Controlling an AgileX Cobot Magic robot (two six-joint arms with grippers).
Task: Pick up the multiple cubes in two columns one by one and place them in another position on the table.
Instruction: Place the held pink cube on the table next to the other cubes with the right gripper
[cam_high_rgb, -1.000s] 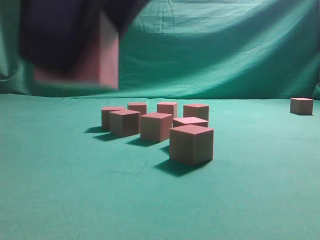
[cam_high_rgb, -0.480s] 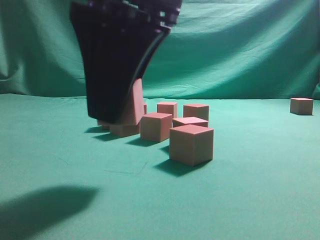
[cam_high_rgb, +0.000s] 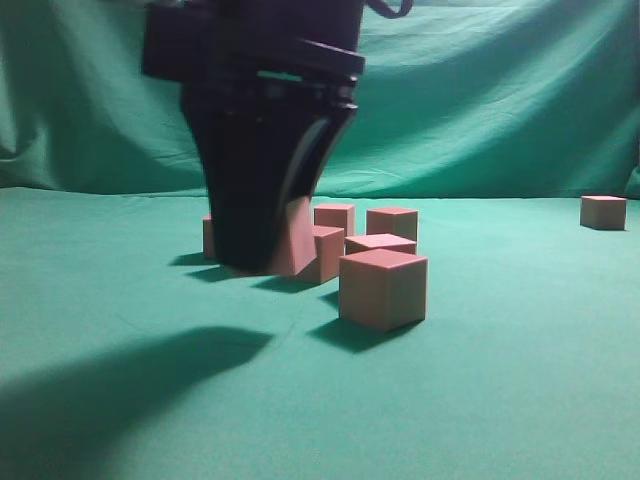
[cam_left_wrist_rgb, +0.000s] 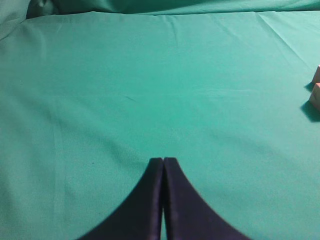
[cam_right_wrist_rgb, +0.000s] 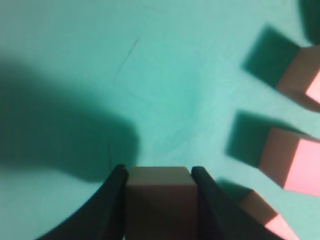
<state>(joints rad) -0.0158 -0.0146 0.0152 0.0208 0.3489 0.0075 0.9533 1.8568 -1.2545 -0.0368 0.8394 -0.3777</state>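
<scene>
My right gripper (cam_high_rgb: 262, 258) hangs low over the green table (cam_high_rgb: 120, 300), just in front of the left side of the cube cluster, shut on one pinkish cube (cam_high_rgb: 300, 240). In the right wrist view that cube (cam_right_wrist_rgb: 160, 200) fills the gap between both black fingers (cam_right_wrist_rgb: 112, 200). Loose cubes stand beside it: the nearest (cam_high_rgb: 383, 288), others behind (cam_high_rgb: 392, 222) (cam_high_rgb: 334, 217), one half hidden at the left (cam_high_rgb: 208, 236). Three cubes (cam_right_wrist_rgb: 290, 157) lie to the right in the right wrist view. My left gripper (cam_left_wrist_rgb: 163, 161) is shut and empty over bare cloth.
A single cube (cam_high_rgb: 603, 212) sits far back at the right by the wrinkled green backdrop (cam_high_rgb: 480, 100). Two cube edges (cam_left_wrist_rgb: 316, 95) show at the right border of the left wrist view. The gripper's shadow (cam_high_rgb: 120, 390) falls across the near left cloth.
My right gripper has come down from the upper left with the cube and shifted right, now low by the cluster. Its shadow on the cloth has grown. The loose cubes stay put.
</scene>
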